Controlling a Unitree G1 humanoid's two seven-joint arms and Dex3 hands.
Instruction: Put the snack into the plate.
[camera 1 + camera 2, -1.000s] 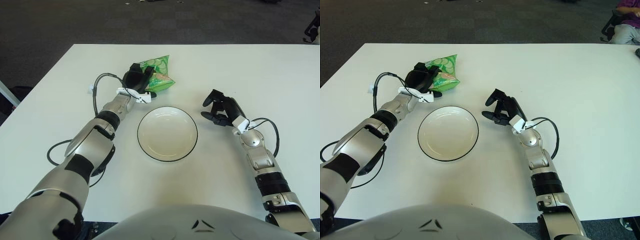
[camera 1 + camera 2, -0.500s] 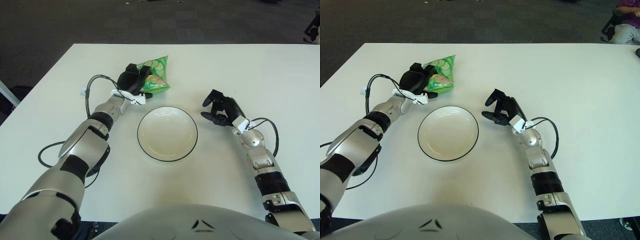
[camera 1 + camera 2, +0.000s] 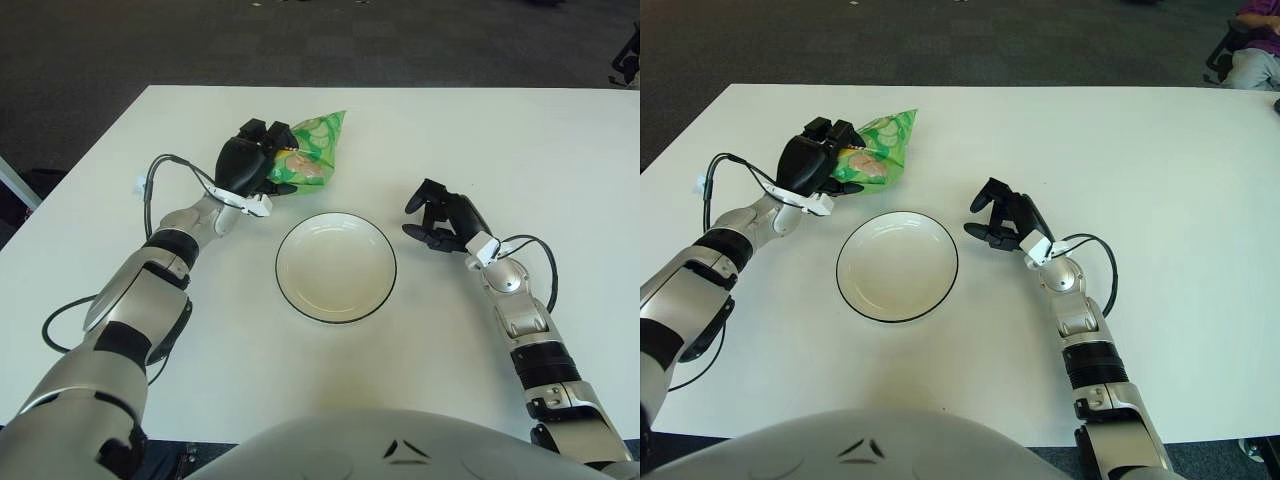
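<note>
Your left hand (image 3: 245, 165) has its fingers closed on the left end of the green snack bag (image 3: 312, 152), upper left of centre, just above the plate (image 3: 335, 267). It looks light, crinkly and a bit slippery, so I'd pinch a crimped edge rather than the puffy middle. The plate is empty. Right hand (image 3: 443, 222) sits right of it, fingers curled, holding nothing.
</note>
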